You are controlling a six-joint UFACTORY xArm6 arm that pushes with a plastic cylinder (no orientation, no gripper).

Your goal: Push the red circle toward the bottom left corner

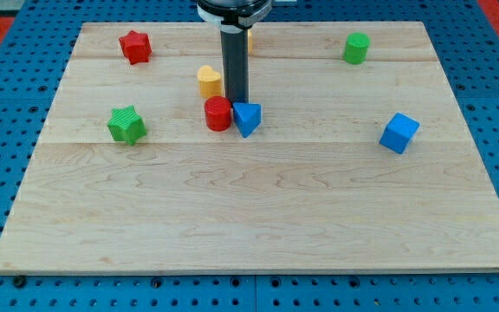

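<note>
The red circle (217, 113) stands on the wooden board (258, 217) a little above its middle, left of centre. My tip (236, 103) sits just behind it at its upper right, between it and a blue triangular block (247, 118) that touches the circle's right side. A yellow heart-shaped block (209, 81) lies just above the red circle, left of the rod.
A red star (135, 46) lies at the top left, a green star (126, 124) at the left, a green cylinder (356, 48) at the top right, a blue cube (398, 133) at the right. A yellow-orange block shows partly behind the rod near the top edge.
</note>
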